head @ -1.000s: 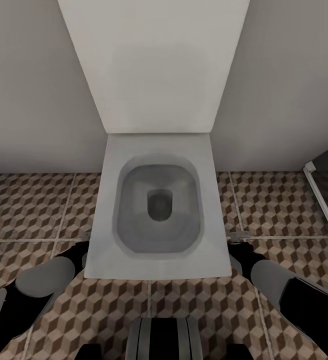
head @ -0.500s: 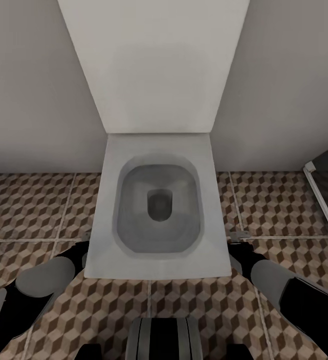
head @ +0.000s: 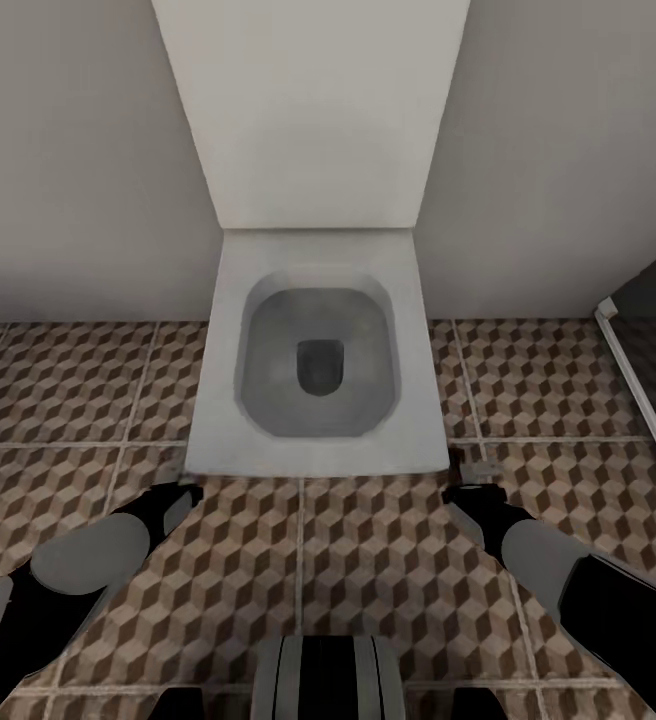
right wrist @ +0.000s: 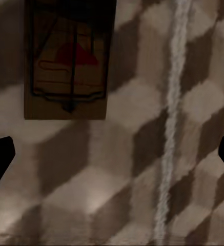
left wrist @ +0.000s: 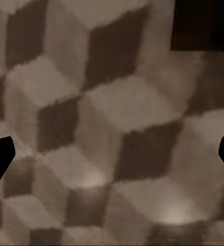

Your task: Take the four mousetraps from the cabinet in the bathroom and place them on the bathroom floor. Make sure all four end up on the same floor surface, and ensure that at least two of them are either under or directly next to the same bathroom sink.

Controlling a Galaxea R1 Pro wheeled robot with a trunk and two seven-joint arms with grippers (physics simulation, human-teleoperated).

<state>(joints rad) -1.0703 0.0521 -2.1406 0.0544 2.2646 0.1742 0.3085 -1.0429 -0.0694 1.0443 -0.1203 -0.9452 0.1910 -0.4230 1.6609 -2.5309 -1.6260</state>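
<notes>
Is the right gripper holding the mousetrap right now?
No, the mousetrap lies flat on the bathroom floor, beyond the open right gripper.

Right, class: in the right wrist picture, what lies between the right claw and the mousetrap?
Only bare bathroom floor: in the right wrist view, the open right claw sits apart from the mousetrap lying flat on it.
</notes>
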